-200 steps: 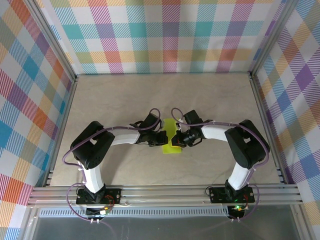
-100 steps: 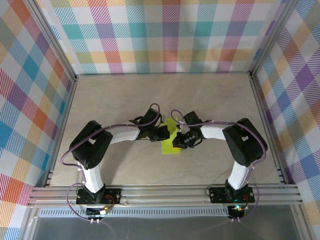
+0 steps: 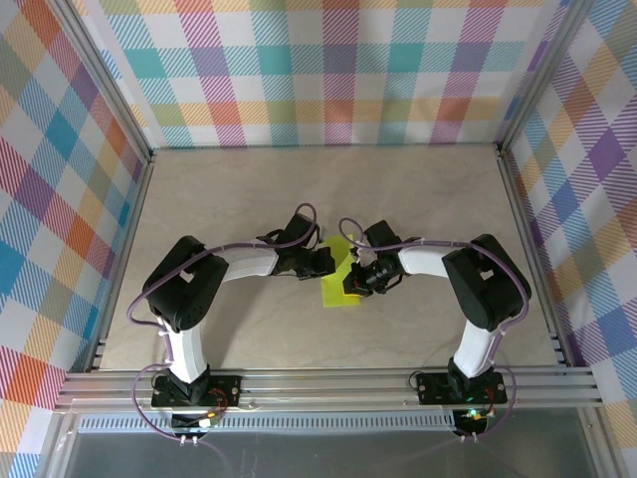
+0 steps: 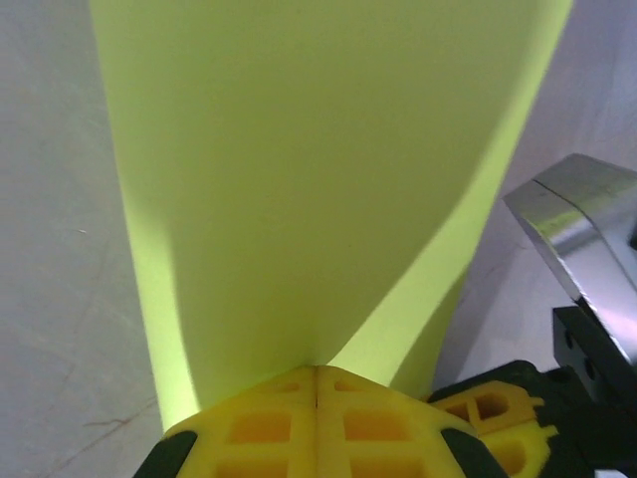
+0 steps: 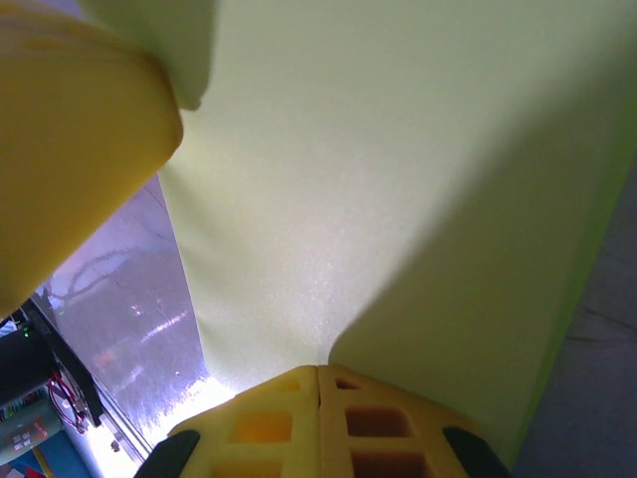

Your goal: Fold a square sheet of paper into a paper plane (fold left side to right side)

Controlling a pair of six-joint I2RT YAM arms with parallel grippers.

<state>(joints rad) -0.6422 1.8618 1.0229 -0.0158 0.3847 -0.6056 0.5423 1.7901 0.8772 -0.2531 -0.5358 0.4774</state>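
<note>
As the overhead camera has it, the lime sheet of paper [image 3: 339,296] shows as a narrow strip over the middle of the tabletop [image 3: 249,199], its long axis running from the near edge toward the back wall. The left gripper [image 3: 326,263] meets it from the left and the right gripper [image 3: 354,281] from the right, both equally close and almost touching each other across it. From the left wrist, the yellow fingers [image 4: 259,430] are pressed together with the paper rising straight out of the seam between them, apparently pinched at its edge and widening away from the lens; the right gripper's yellow tips sit just beside, at lower right. From the right wrist, that arm's own fingers [image 5: 378,423] are likewise clamped on the sheet, which fans up and away, while a left finger looms at upper left against the paper. On this showing, the left-to-right fold turns on the left arm carrying its edge across that long axis toward the right fingers.
</note>
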